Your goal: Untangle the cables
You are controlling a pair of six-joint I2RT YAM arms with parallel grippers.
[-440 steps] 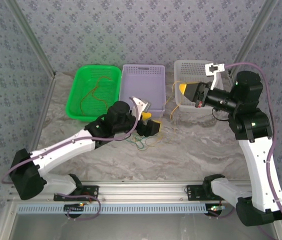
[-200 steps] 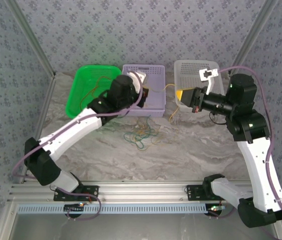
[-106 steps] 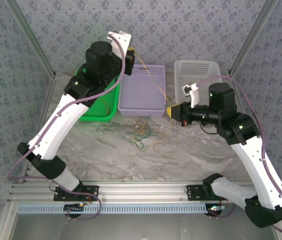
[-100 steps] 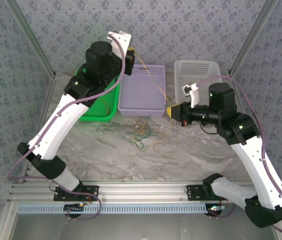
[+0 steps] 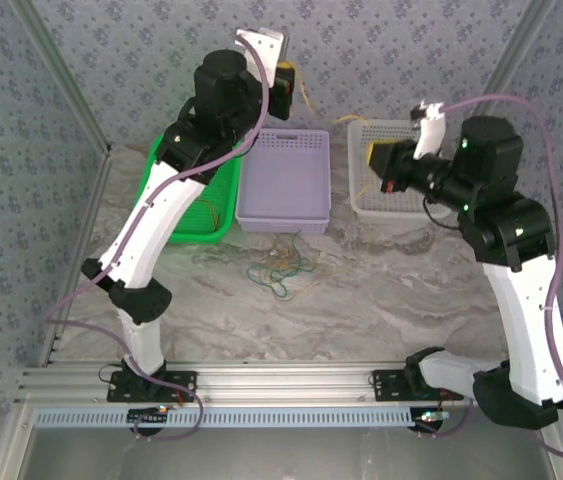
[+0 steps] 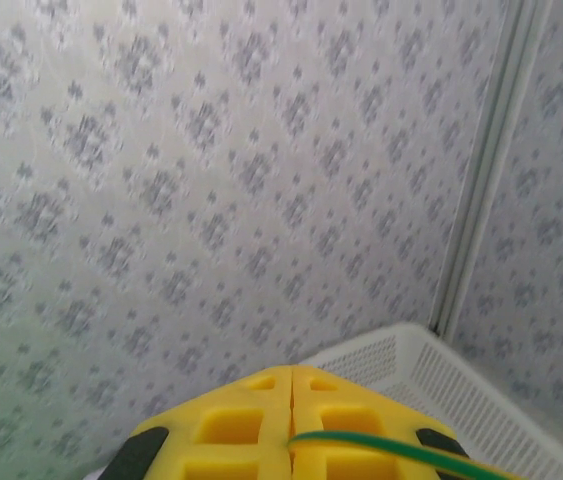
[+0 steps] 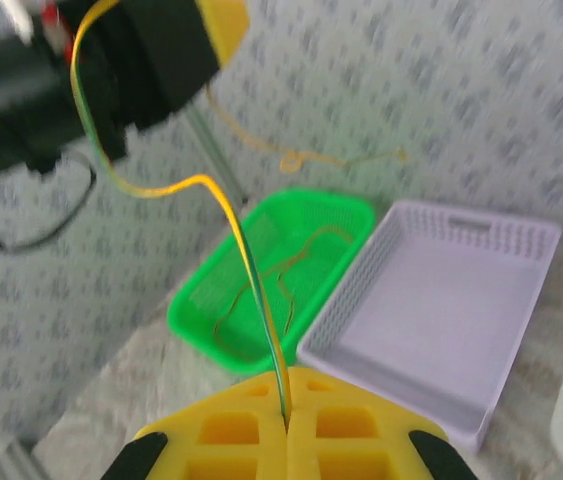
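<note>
A yellow-green cable [image 5: 343,120] hangs in the air between my two grippers. My left gripper [image 5: 290,82] is raised high above the purple basket [image 5: 286,180] and shut on one end; a green-yellow strand [image 6: 401,450] leaves its closed yellow fingers [image 6: 236,425]. My right gripper [image 5: 373,158] is over the white basket [image 5: 401,128], shut on the other end of the cable [image 7: 261,300], which rises in a curve to the left gripper [image 7: 216,20]. A tangle of several cables [image 5: 278,264] lies on the table in front of the purple basket.
The green basket [image 5: 166,195] at the back left holds an orange cable [image 7: 286,265]. The purple basket [image 7: 441,290] stands beside it, and the white basket [image 6: 461,385] is to the right. Patterned walls and metal corner posts [image 6: 481,190] close in the back.
The left arm has lifted higher and swung right. The right gripper has risen and pulled back from the table to over the white basket. The yellow-green cable stays held between them.
</note>
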